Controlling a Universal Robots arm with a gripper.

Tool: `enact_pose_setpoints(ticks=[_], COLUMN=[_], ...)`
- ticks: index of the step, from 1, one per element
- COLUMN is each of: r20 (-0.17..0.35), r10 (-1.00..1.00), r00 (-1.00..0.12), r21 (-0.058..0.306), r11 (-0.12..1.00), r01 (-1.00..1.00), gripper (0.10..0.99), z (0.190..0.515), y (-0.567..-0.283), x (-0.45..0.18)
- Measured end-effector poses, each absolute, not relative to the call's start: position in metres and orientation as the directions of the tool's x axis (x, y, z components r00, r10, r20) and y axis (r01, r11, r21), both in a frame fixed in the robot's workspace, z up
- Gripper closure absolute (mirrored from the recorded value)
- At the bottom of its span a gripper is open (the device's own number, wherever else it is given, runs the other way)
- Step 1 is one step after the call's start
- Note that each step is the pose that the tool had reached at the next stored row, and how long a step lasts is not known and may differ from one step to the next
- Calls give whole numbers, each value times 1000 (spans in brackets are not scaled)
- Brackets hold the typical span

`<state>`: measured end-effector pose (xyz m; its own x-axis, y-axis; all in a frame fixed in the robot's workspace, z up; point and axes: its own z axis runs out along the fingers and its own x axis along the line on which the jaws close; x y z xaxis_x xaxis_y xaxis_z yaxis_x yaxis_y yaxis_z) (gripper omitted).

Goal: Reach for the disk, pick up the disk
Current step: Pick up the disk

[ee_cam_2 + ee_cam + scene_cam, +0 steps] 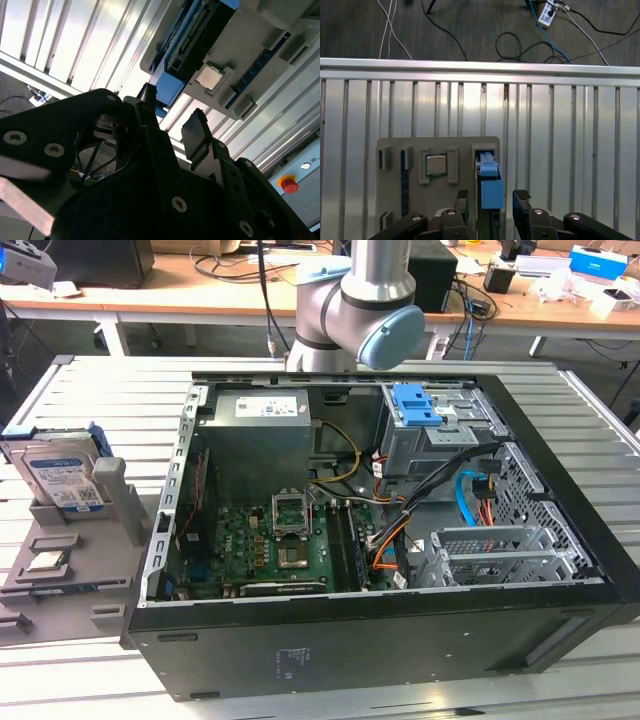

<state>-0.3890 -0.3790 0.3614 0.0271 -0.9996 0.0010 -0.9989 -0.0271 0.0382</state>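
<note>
The disk (58, 476) stands on edge in a grey holder (72, 575) at the exterior view's left, showing its white-and-blue label and blue frame. In the first wrist view I see the disk (489, 184) edge-on, with its blue frame towards the camera. My gripper (492, 200) is open, one dark fingertip on either side of the disk's line and apart from it. In the second wrist view the gripper (172, 117) stands off from the disk's blue end (169, 86).
A small square silver chip (436, 164) sits in the holder beside the disk. An open computer case (380, 520) with a bright blue latch plate (415, 405) fills the middle of the slatted metal table (90, 390). Cables lie on the floor past the table edge (480, 64).
</note>
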Motion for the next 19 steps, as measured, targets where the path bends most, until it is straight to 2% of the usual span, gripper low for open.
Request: enact_pose_setpoints(ticks=[19], r20=[1], r10=[-1000], r00=[27], r21=[38], r11=[-27], r01=[-999], gripper=[604], z=[346], y=[-379], x=[-389])
